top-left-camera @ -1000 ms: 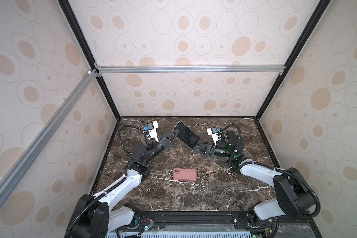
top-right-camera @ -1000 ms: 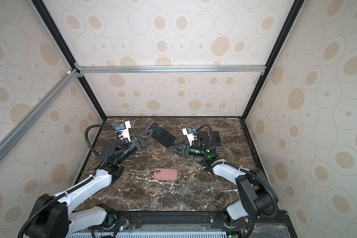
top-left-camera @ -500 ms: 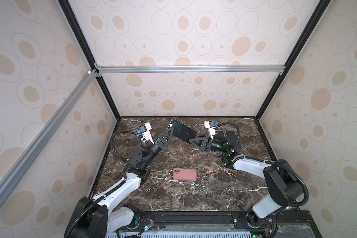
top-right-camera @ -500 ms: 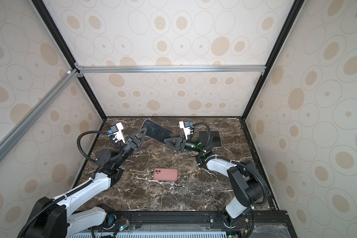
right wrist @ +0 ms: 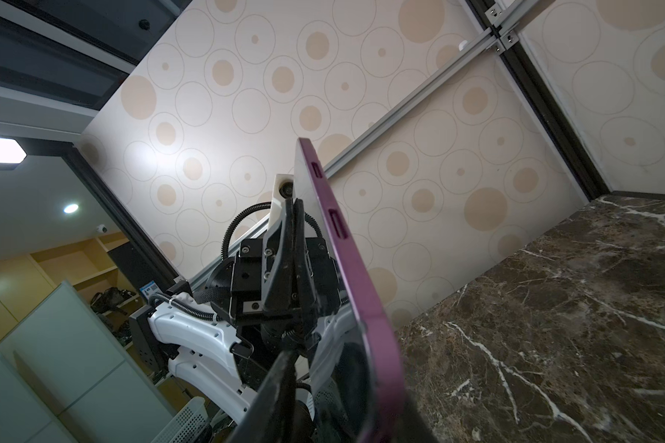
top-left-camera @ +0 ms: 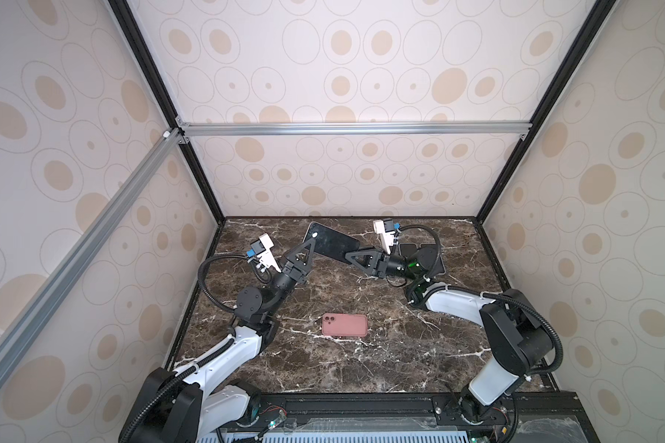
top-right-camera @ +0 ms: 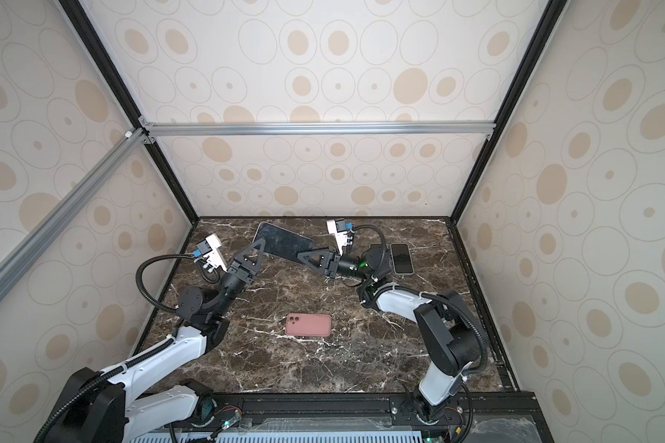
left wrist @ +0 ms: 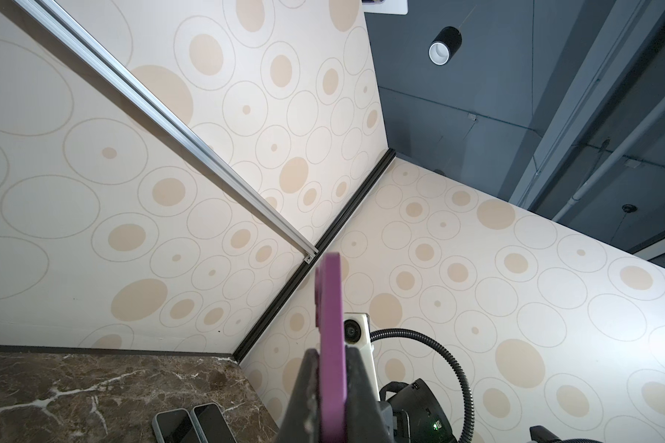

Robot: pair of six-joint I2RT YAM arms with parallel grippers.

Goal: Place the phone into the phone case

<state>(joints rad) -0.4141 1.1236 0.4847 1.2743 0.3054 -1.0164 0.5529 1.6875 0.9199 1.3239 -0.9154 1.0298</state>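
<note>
The phone (top-left-camera: 333, 242) (top-right-camera: 285, 241) is off the desk (top-left-camera: 400, 364), held in the air near the desk's 12 o'clock edge. In both top views its dark glass faces up and its long side runs from about 10 o'clock to 4 o'clock. The wrist views show its edge as purple (left wrist: 333, 345) (right wrist: 346, 237).

The left pincer (top-left-camera: 311, 242) (top-right-camera: 261, 242) reaches in from 7 o'clock and is clamped narrow on the phone's 10 o'clock end. In the left wrist view a black finger (left wrist: 308, 383) presses each face of the phone.

The right pincer (top-left-camera: 348, 255) (top-right-camera: 300, 254) comes in from 3 o'clock and meets the phone's 4 o'clock end. In the right wrist view one finger (right wrist: 281, 379) stands off the glass with a gap between them. The other finger cannot be seen, so this pincer is partly apart and not pressed onto the phone.

The pink phone case (top-left-camera: 344, 325) (top-right-camera: 308, 325) lies flat near the middle of the desk, at 6 o'clock from the phone and well apart from it. Its camera cut-out is at its 9 o'clock end, and neither pincer touches it.

Two spare phones (top-right-camera: 401, 257) (left wrist: 177, 425) lie side by side on the desk towards 2 o'clock, behind the right arm's wrist, with the nearer one partly hidden.

The desk is dark brown marble with white veins, closed in by walls (top-left-camera: 323, 76) patterned with beige circles.
</note>
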